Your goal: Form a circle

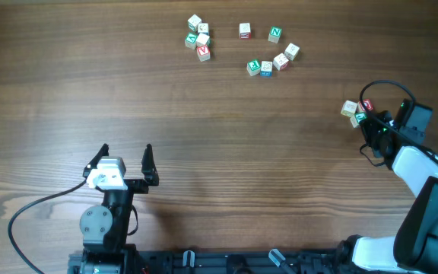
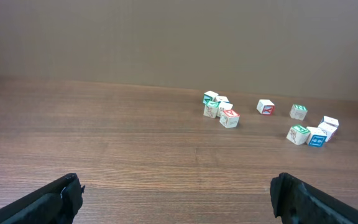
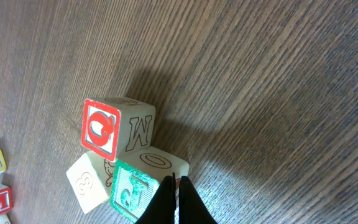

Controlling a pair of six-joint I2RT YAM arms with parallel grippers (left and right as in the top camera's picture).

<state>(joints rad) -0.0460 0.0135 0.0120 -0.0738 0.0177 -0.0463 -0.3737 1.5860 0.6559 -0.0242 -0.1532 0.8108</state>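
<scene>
The right gripper (image 3: 176, 182), tips pressed together, is sitting against the green block (image 3: 128, 190), which is looking light, hard and slippery, best pinched across opposite flat faces.

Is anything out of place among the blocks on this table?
Yes: three blocks sit bunched together at the right side of the table, by the shut right gripper. They are far from the other blocks at the far edge. Those lie in loose clumps and do not make a circle yet.
</scene>
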